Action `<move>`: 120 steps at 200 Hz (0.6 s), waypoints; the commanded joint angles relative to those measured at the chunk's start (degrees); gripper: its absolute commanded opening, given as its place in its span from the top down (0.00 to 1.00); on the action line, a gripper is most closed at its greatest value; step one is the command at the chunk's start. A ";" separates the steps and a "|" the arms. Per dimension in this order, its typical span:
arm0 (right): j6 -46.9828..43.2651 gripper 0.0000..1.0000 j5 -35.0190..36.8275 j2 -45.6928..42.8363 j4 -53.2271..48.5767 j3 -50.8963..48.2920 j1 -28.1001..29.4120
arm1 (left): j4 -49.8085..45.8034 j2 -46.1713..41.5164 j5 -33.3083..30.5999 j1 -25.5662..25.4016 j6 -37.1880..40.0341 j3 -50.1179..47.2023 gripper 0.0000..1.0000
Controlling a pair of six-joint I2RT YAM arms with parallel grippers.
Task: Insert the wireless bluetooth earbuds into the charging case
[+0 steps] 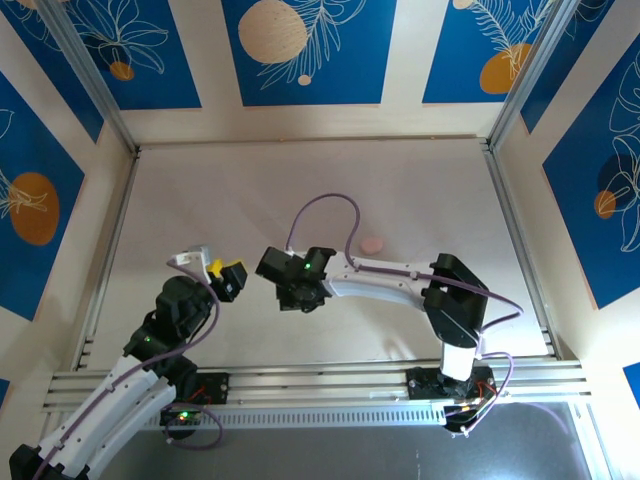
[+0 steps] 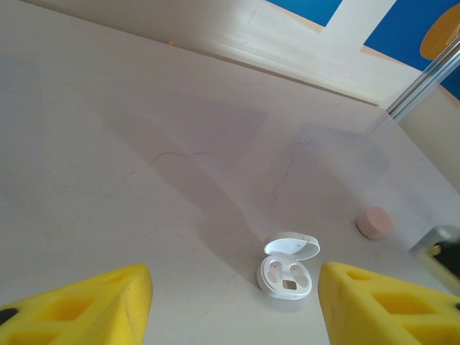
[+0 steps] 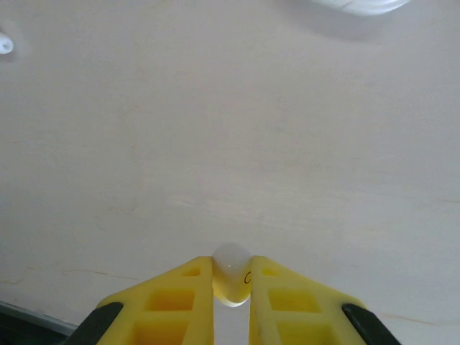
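Gripping white earbud (image 3: 231, 264), right end effector (image 3: 231, 273)

Small white earbud (image 3: 231, 266) pinched tight in the right gripper (image 3: 231, 287), white charging case (image 2: 286, 273) lying open with lid tipped back, pink case (image 2: 374, 222) shut nearby.

One white case (image 2: 286, 277), one pink case (image 2: 374, 222), one white earbud (image 3: 231, 269), perhaps a second earbud (image 3: 5, 44).
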 commanded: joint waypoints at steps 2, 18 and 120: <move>-2.75 0.85 8.73 -1.50 -15.02 3.09 -0.26 | 1.08 -0.04 -0.35 0.78 0.85 -1.02 0.38; -3.06 0.85 11.71 -1.51 -19.94 4.33 -0.47 | 1.79 1.11 0.28 0.78 0.93 -1.07 0.38; -3.18 0.85 21.81 -3.83 -38.21 5.30 -4.88 | 18.38 23.38 18.82 0.62 1.08 0.29 0.00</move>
